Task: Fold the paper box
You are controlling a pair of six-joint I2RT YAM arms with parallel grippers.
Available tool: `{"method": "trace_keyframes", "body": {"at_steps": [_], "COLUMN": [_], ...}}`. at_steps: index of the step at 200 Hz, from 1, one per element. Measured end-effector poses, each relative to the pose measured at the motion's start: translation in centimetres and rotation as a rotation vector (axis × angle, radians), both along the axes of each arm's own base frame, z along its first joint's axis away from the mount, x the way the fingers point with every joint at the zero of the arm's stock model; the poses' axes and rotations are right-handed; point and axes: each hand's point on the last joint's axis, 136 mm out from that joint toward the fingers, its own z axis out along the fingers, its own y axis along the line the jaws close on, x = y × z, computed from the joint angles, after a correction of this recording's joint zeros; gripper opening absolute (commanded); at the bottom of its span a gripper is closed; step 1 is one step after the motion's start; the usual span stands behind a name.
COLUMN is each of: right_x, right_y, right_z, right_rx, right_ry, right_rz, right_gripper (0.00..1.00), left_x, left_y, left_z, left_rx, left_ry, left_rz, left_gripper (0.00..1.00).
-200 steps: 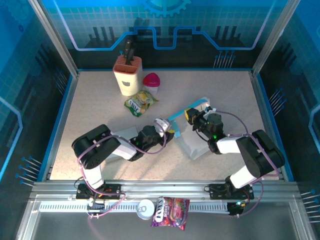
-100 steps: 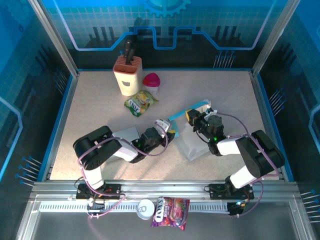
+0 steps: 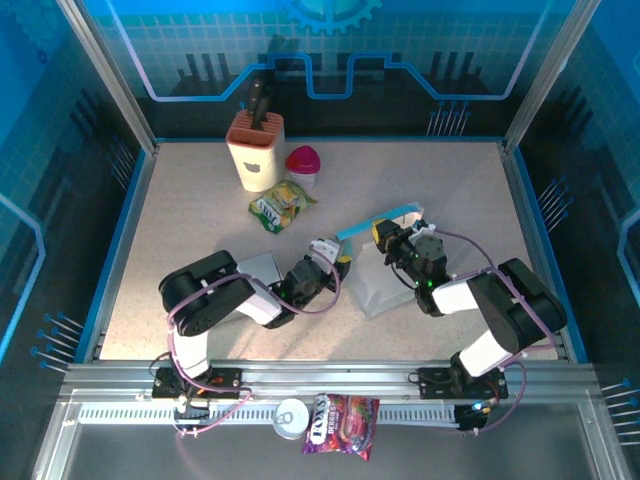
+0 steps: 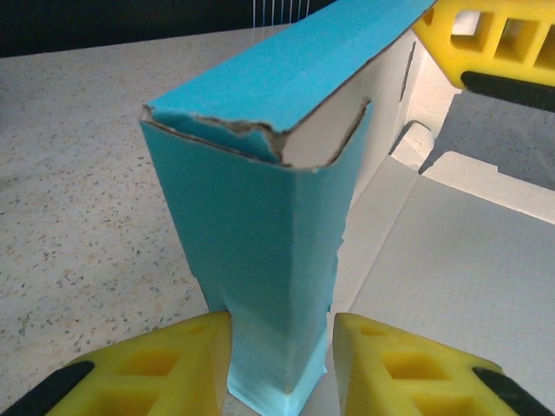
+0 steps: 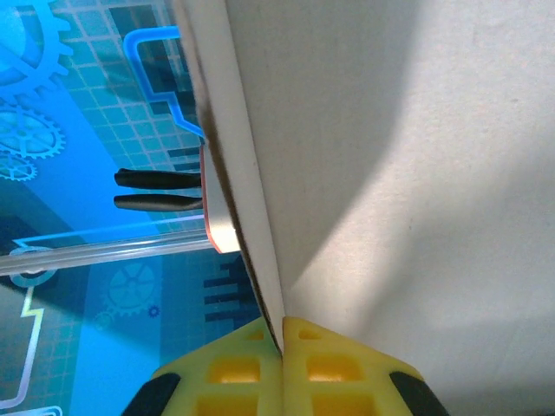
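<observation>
The paper box (image 3: 385,288) lies partly folded at mid-table, blue outside and white inside. In the left wrist view its folded blue flap (image 4: 260,217) stands upright between the fingers of my left gripper (image 4: 282,340). The left finger touches the flap and the right finger stands a sliver off it, so the gripper is open. From above, the left gripper (image 3: 340,263) is at the box's left edge. My right gripper (image 3: 384,237) holds the box's far edge. Close up, the right gripper (image 5: 283,334) is shut on a thin white wall (image 5: 390,130). One of its yellow fingers (image 4: 486,35) shows behind the flap.
At the back left stand a knife block (image 3: 255,150), a pink-lidded cup (image 3: 303,162) and a yellow-green snack bag (image 3: 282,205). A can (image 3: 292,417) and a candy bag (image 3: 343,422) lie on the front rail. A blue rim (image 3: 130,235) borders the table.
The left arm's elbow has swung right and the box has slid slightly left. The left jaws have eased a little wider around the blue flap. The right gripper keeps its pinch.
</observation>
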Motion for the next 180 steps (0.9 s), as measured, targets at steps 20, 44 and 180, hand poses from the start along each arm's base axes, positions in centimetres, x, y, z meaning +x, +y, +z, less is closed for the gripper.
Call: {"method": "trace_keyframes", "body": {"at_steps": [20, 44, 180], "right_x": [0.0, 0.1, 0.5], "right_y": [-0.1, -0.2, -0.4], "right_z": [-0.1, -0.1, -0.1], "right_rx": [0.002, 0.005, 0.023], "right_ry": [0.003, 0.004, -0.004], "right_rz": [-0.005, -0.014, -0.045], "right_gripper": [0.0, 0.0, 0.0], "left_x": [0.2, 0.5, 1.7], "left_y": [0.0, 0.0, 0.1], "left_z": [0.0, 0.1, 0.3], "left_rx": [-0.01, -0.016, 0.008], "left_ry": [-0.012, -0.02, -0.043], "left_rz": [0.01, 0.021, 0.075], "left_gripper": [0.36, 0.39, 0.26]}}
